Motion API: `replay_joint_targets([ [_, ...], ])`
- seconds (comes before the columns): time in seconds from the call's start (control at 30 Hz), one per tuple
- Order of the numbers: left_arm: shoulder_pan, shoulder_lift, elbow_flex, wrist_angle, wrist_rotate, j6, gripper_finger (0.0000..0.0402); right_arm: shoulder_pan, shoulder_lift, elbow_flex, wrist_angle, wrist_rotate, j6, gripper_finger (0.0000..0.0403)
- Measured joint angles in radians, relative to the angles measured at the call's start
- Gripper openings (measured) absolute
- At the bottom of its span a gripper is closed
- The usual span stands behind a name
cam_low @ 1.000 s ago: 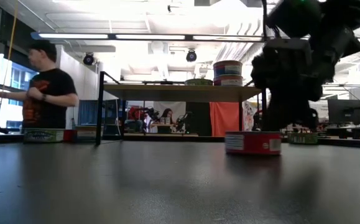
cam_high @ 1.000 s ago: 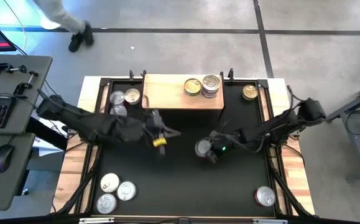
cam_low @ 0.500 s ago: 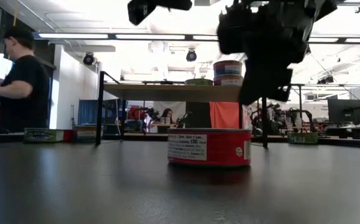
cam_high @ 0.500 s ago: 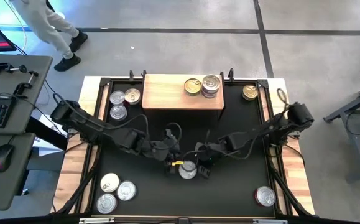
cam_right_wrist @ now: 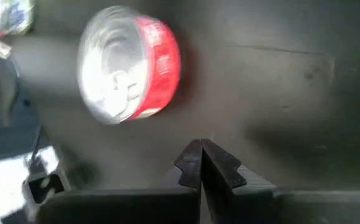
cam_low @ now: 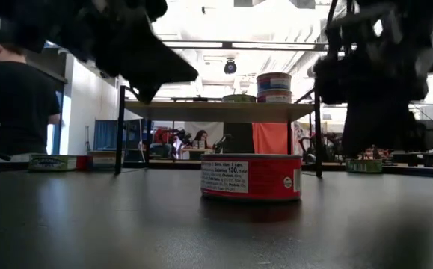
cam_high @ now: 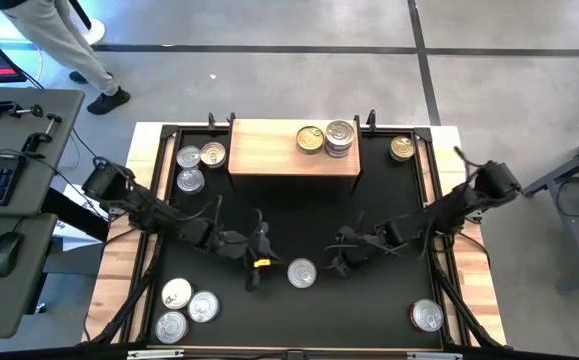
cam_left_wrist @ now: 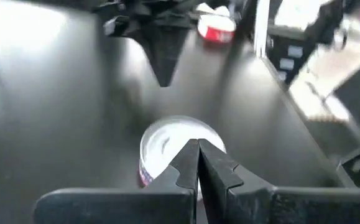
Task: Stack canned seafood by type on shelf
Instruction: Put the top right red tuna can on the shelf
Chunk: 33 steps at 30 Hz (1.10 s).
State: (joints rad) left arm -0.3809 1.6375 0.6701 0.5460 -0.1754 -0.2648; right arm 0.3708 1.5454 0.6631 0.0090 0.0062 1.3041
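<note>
Black mat (cam_high: 299,215): it covers the table top, and everything in play sits on it.
Shelf (cam_high: 269,150): the light wood board stands at the far edge of the mat; in the low view its top (cam_low: 216,110) is raised on thin black legs.
Left arm: reaches in from the left side, with the left gripper (cam_high: 252,278) low over the mat just left of the lone tin. The wrist view has its two fingers (cam_left_wrist: 214,163) pressed tip to tip, pinched on nothing, the tin right behind them.
Right arm: comes in from the right, with the right gripper (cam_high: 335,268) just right of the same tin. Its fingers (cam_right_wrist: 220,163) are clenched together too, nothing between them.
Lone tin (cam_high: 302,272): and there it is, flat on the mat between the two grippers and apart from both, silver lid up, red side label facing the low camera (cam_low: 251,176).
Stack on the shelf (cam_high: 340,137): tins piled up on the right part of the board, with a gold-lidded tin (cam_high: 311,139) flat beside them.
Far-left tins (cam_high: 193,166): three on the mat, left of the shelf.
Near-left tins (cam_high: 187,309): three more clustered in the near left corner.
Far-right tin (cam_high: 401,148): gold lid, on the mat beside the shelf's right end.
Near-right tin (cam_high: 426,316): silver lid, alone in the near right corner.
Person (cam_low: 10,97): stands off to the left in the room behind.
</note>
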Motion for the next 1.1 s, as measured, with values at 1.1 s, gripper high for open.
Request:
replay_joint_targets([
  [1.1, -0.013, 0.138, 0.145, -0.304, -0.070, 0.062, 0.0000, -0.005, 0.326, 0.215, 0.098, -0.032, -0.133, 0.0000],
])
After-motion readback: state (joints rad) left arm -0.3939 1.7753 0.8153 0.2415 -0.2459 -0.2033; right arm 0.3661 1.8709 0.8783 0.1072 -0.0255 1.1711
